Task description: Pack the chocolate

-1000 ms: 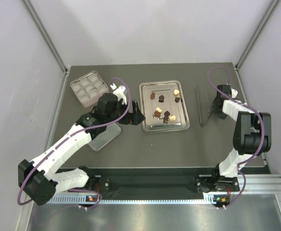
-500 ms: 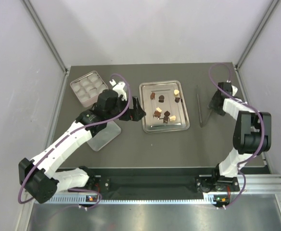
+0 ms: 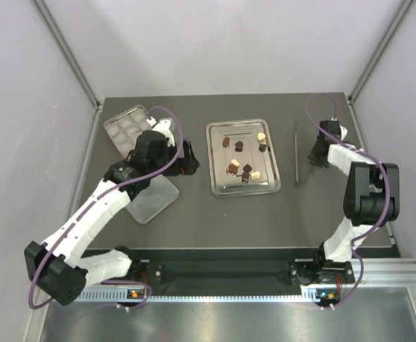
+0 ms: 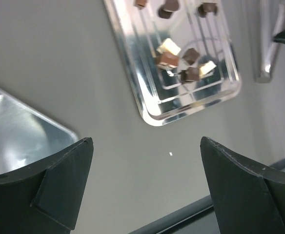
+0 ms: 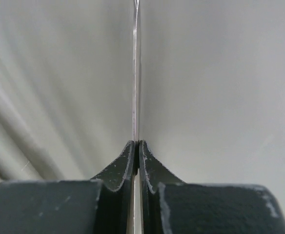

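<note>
Several small chocolate pieces (image 3: 241, 158), dark brown, mid brown and cream, lie on the steel tray (image 3: 215, 187) at the table's middle. They also show in the left wrist view (image 4: 174, 53) on the tray (image 4: 152, 117). My left gripper (image 3: 189, 160) is open and empty, hovering left of the tray; its jaws (image 4: 146, 146) stand wide apart over bare table. My right gripper (image 3: 313, 157) is at the right, shut on thin metal tongs (image 3: 296, 153). In the right wrist view the blade of the tongs (image 5: 136, 73) runs straight out from between the closed gripper (image 5: 137, 145).
A pink compartmented tin (image 3: 126, 127) stands open at the back left, partly under my left arm. Its lid (image 3: 151, 201) lies upturned in front of it and shows in the left wrist view (image 4: 15, 131). Grey walls close in the table.
My left gripper has drawn back to the left, away from the tray and toward the tin. My right gripper has shifted the tongs slightly toward the back.
</note>
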`<act>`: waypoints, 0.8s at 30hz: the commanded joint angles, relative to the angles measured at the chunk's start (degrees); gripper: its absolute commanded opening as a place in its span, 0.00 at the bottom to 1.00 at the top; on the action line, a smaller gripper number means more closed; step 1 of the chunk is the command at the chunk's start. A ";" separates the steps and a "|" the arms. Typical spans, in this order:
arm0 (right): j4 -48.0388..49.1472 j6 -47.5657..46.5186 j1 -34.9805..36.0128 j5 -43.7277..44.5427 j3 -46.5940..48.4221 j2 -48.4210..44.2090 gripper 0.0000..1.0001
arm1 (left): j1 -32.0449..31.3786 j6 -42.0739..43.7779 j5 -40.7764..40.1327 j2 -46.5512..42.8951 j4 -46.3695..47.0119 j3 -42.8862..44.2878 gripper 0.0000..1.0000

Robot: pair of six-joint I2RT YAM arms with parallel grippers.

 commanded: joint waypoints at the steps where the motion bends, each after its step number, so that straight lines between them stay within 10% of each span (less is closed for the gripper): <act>1: -0.70 1.61 3.47 -0.53 3.19 -8.43 0.00 | 1.06 1.38 -4.74 -2.93 -2.36 2.20 0.95; 13: 2.19 16.90 43.53 10.80 17.67 -3.54 0.00 | 6.86 -3.98 -17.14 -11.81 -10.79 5.54 0.96; 24: 3.59 21.92 51.91 13.09 40.09 21.34 0.00 | 6.86 -2.14 -25.49 -24.11 -12.56 3.70 0.97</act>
